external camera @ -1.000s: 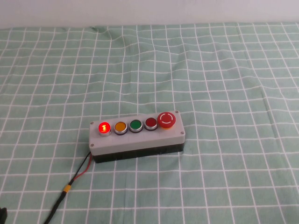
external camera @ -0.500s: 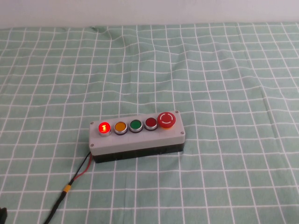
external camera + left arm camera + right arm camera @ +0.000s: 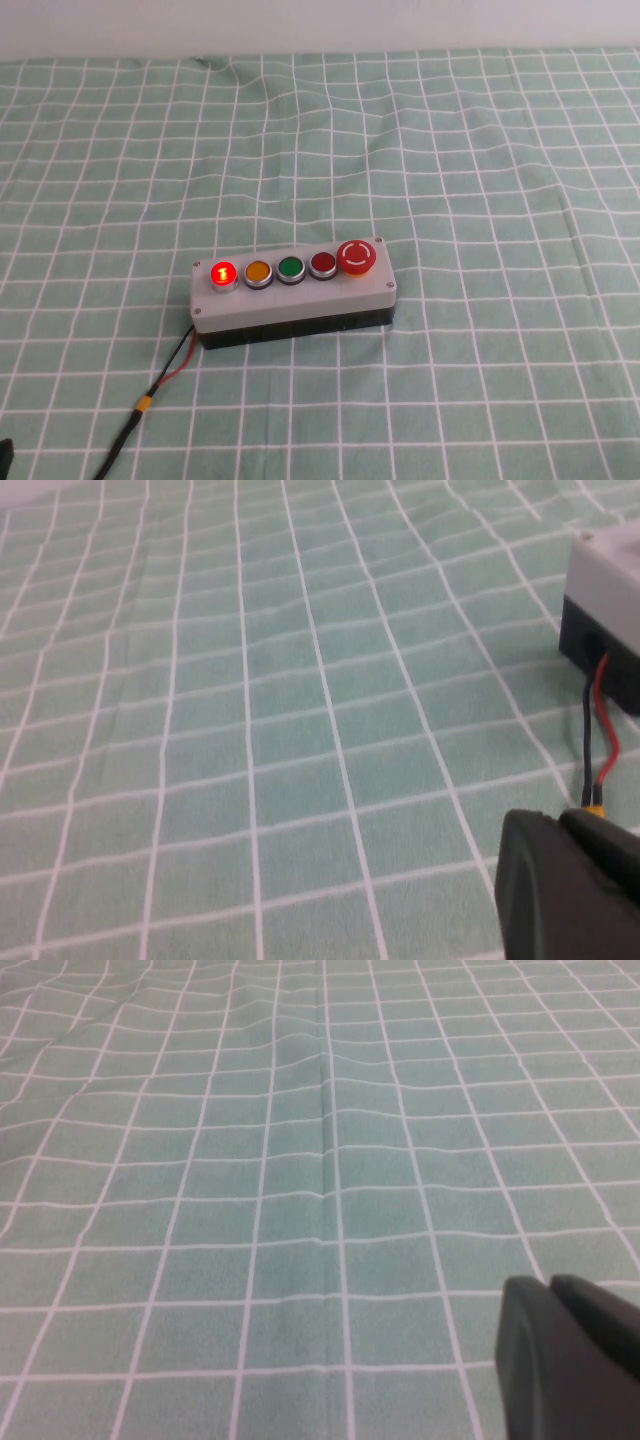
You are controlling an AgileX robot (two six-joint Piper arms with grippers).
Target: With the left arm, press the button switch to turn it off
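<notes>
The button switch [image 3: 223, 272] glows red with a pale collar at the left end of a five-button row on a grey box [image 3: 300, 298] lying on the checked cloth. The button itself is out of the left wrist view, which catches only a corner of the box [image 3: 610, 590]. My left gripper [image 3: 557, 822] hovers low over the cloth near the box's cable, fingers pressed together and holding nothing. In the high view only a black sliver of the left arm [image 3: 3, 458] shows at the bottom left corner. My right gripper [image 3: 548, 1286] is shut over bare cloth and does not appear in the high view.
Orange [image 3: 258, 272], green [image 3: 291, 269] and dark red [image 3: 323, 264] buttons and a large red mushroom button [image 3: 357, 256] complete the row. A red and black cable [image 3: 165, 375] with a yellow joint [image 3: 594, 811] runs from the box toward the near left. A green checked cloth [image 3: 450, 150] covers the table.
</notes>
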